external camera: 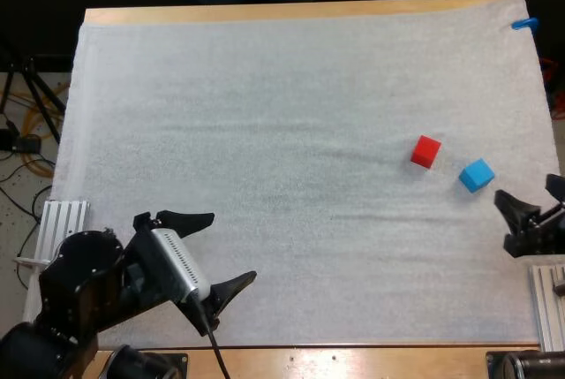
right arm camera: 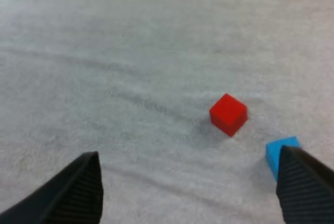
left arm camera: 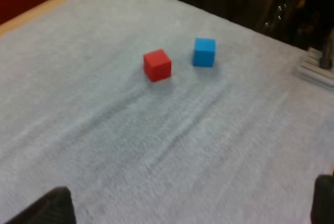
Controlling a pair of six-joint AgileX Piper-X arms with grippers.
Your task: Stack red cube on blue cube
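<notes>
Likely light, rigid red cube — pinch its flat opposite sides; right hand open near blue cube, left hand open too.

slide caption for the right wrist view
Open right gripper facing red cube and blue cube, apart on white mat.

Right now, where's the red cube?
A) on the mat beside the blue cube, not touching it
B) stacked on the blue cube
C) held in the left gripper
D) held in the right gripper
A: the red cube rests on the mat with a gap to the blue cube; the left gripper and right gripper are open and hold nothing.
</notes>
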